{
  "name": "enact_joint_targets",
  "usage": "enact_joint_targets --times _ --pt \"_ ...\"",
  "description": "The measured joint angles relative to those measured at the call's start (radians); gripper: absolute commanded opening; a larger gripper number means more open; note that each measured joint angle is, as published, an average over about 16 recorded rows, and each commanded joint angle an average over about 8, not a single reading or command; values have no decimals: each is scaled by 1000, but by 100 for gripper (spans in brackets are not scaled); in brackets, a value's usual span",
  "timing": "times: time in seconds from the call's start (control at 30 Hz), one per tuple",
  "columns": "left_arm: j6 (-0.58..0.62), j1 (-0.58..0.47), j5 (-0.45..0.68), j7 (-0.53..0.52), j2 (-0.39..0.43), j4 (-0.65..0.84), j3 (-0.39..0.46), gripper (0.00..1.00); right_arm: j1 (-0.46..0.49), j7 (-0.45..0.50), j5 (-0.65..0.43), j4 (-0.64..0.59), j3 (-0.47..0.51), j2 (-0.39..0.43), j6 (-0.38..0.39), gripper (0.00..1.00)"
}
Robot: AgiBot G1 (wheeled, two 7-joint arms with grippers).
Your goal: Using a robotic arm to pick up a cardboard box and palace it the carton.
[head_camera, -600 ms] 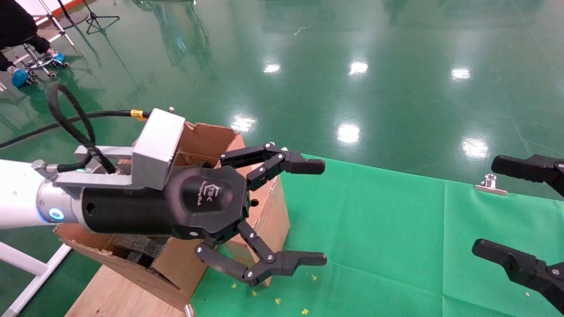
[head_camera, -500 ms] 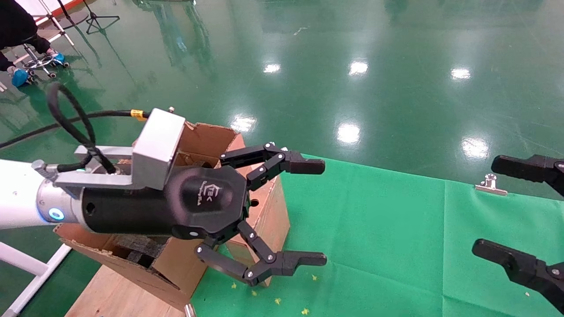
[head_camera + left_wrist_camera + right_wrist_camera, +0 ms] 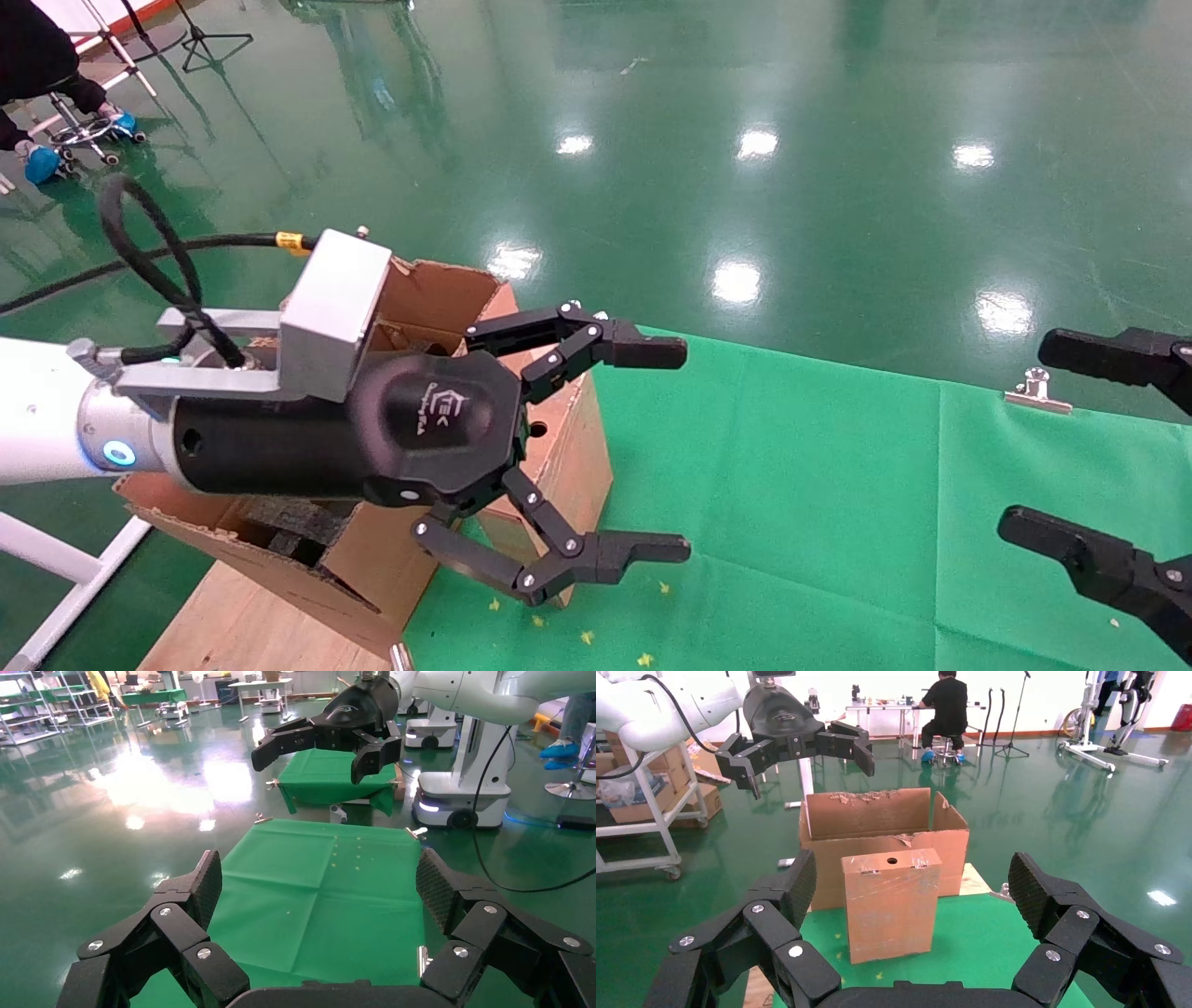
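The small cardboard box stands upright on the green cloth, its round hole facing up, right in front of the carton. In the head view the box is half hidden behind my left gripper. The carton shows torn flaps and dark foam inside. My left gripper is open and empty, held in the air above the carton and box; it also shows in the right wrist view. My right gripper is open and empty at the cloth's right side, facing the box.
The green cloth covers the table, held by a metal clip at its far edge. A wooden board lies under the carton. A white frame stands below left. A person sits at far left.
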Motion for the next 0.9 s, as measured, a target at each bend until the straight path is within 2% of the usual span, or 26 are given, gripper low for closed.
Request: enact_joint_targets --times 0.17,0.23,0.63,0.9 --pt "-11 -26 75 -30 -20 -10 25 100 0 0 0 0 0 0 0 13" --pt "-14 -48 122 -43 -26 -15 40 100 0 0 0 0 0 0 0 1" --pt "-17 -201 385 -105 -35 -39 131 100 0 0 0 0 0 0 0 0" --pt "-90 -236 502 -181 -47 -42 145 100 0 0 0 0 0 0 0 0"
